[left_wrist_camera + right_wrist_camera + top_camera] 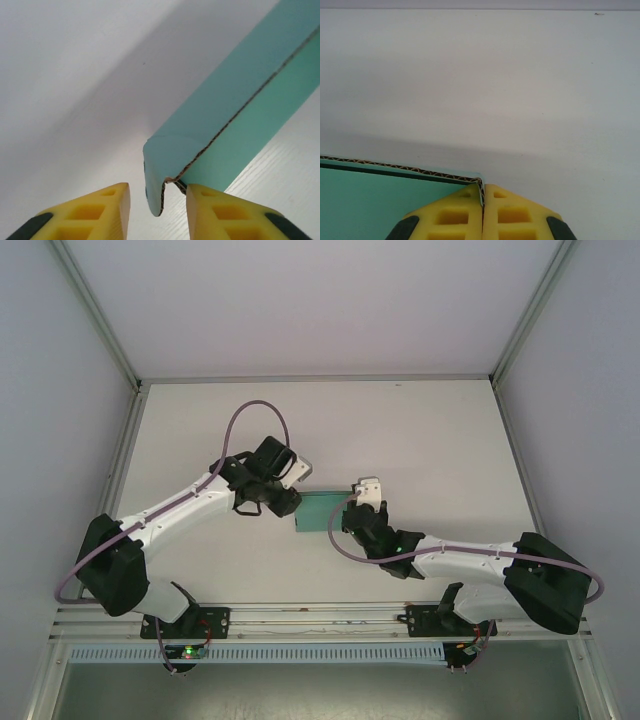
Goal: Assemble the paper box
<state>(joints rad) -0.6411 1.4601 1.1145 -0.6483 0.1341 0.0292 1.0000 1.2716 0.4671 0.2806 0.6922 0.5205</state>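
From the top external camera, the paper box (320,512) lies on the white table (430,435) near the middle, between the two arms. Its long axis runs left to right, so each short end faces one gripper. The left gripper (296,504) is at the box's left end and the right gripper (350,514) is at its right end. Neither arm is clearly nearer; both are at the card.

In the left wrist view, the box (235,105) stretches away from the fingers, up and to the right. A raw corrugated edge runs along its length. Its near end is a curled corner flap (156,172) that hangs down into the gap of the left gripper (158,197). The jaws stand fairly narrow but apart. The right-hand fingertip (210,202) touches the card's edge, while bare table (75,75) shows between the flap and the other fingertip (107,205). I judge the flap is bracketed, not clamped.

In the right wrist view, the box (380,200) lies low and to the left of the right gripper (482,195). The teal face is flat, and its corrugated edge runs toward the fingers. The yellow pads (455,210) are pressed together on the thin upright card at the box's corner, pinning that end.

With the right end held, the coming move likely turns on the left jaws. The flap lies straight ahead of them and inside their span, so they need only close on it or push it along the box's axis.
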